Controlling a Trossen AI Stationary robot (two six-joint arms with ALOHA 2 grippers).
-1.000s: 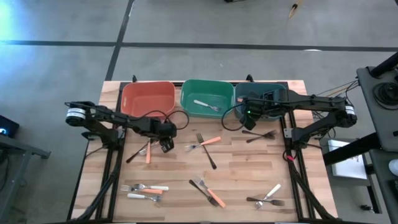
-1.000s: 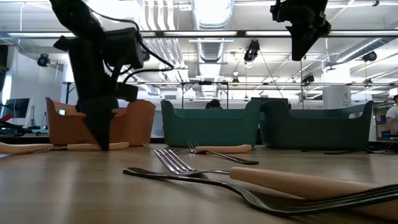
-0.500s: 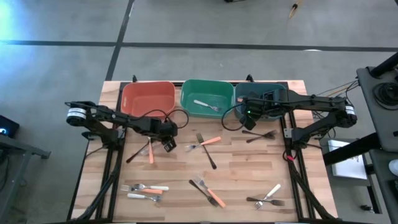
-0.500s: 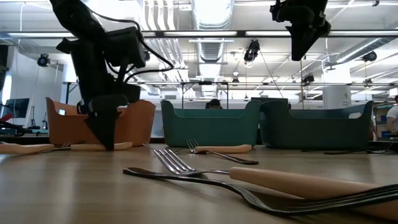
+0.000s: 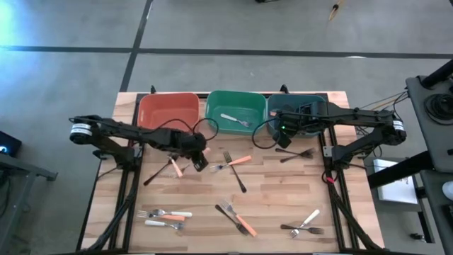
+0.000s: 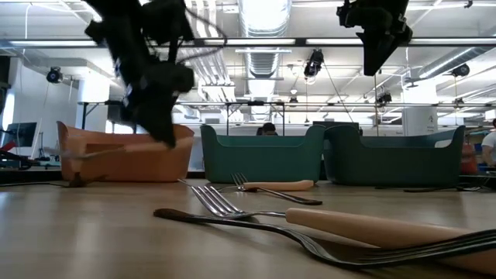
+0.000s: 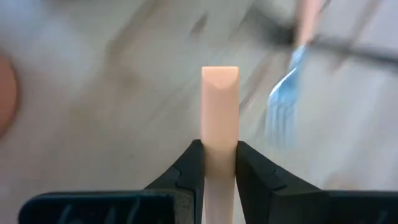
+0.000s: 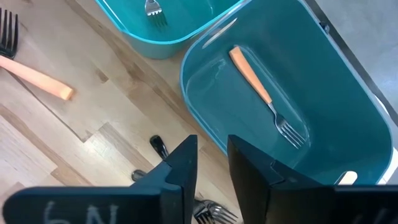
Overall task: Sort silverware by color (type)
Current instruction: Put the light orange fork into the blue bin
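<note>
Left gripper (image 7: 219,163) clamps orange-handled fork (image 7: 219,118); lift toward green bin. Right gripper (image 8: 211,163) hangs empty, fingers slightly parted.

Three bins (image 5: 236,112) behind (table's far edge); forks (image 5: 234,218) scattered before them.

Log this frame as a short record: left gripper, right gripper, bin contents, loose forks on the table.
left gripper: shut on orange-handled fork, lifted off the table in front of the red-orange bin
right gripper: open, empty, at the near edge of the teal bin
red-orange bin: no fork seen in it
green bin: one white-handled fork
teal bin: one orange-handled fork
loose forks: many on the wooden table, handles orange, white and black
</note>
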